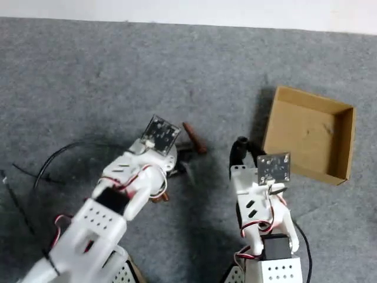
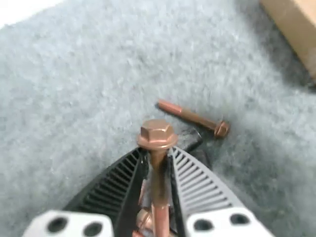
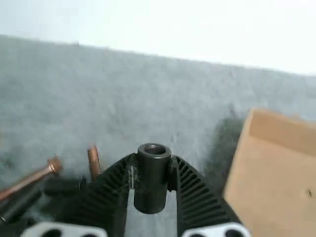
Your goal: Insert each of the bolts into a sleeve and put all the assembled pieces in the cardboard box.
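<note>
Gripping one bolt [image 2: 157, 136] low in the left wrist view's centre, the left gripper [image 2: 158, 150] is closing its fingers [image 2: 118, 187] on the shank, head pointing outward, long axis along them. The right gripper [image 3: 153, 159] is pinching a sleeve [image 3: 152, 173], open end outward. Nothing is joined yet, the cardboard box [image 1: 339, 141] is sitting empty, and a second bolt [image 1: 193, 137] is lying on the worktop [image 1: 88, 76]

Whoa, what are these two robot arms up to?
They're putting bolts into sleeves. The left gripper holds a copper bolt and the right gripper holds a black sleeve, not yet joined. A loose bolt lies on the grey mat near the left gripper. The cardboard box has no pieces in it yet.
</note>
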